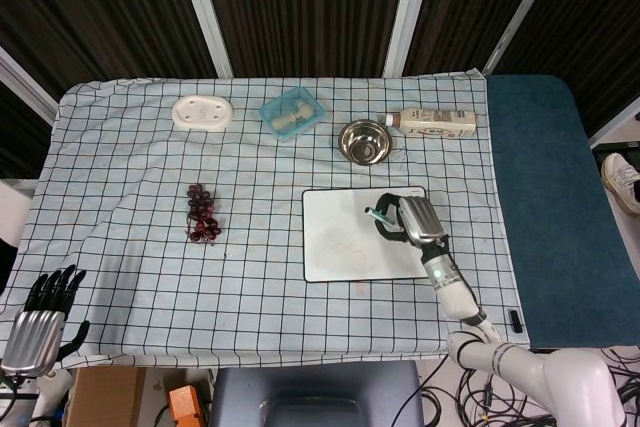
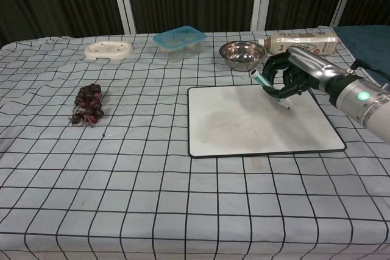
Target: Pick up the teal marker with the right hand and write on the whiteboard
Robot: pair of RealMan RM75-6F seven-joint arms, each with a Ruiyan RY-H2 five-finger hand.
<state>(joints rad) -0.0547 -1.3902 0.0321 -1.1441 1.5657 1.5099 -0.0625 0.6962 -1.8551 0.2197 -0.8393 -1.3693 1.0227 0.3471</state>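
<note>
My right hand [image 1: 410, 220] [image 2: 291, 76] hovers over the right half of the whiteboard [image 1: 340, 237] [image 2: 244, 123] and grips the teal marker [image 1: 379, 217] [image 2: 270, 90]. The marker is tilted, its dark tip pointing down toward the board's upper right area, close to the surface; contact cannot be told. The board is white with a black rim and faint grey smudges. My left hand [image 1: 40, 317] hangs off the table's front left corner, fingers apart, holding nothing.
A steel bowl [image 1: 363, 140] [image 2: 242, 54] and a lying bottle [image 1: 433, 122] [image 2: 298, 42] stand behind the board. Further left are a teal-lidded box [image 1: 291, 112], a white soap dish [image 1: 202, 113] and a bunch of dark grapes [image 1: 203, 214] [image 2: 89, 104].
</note>
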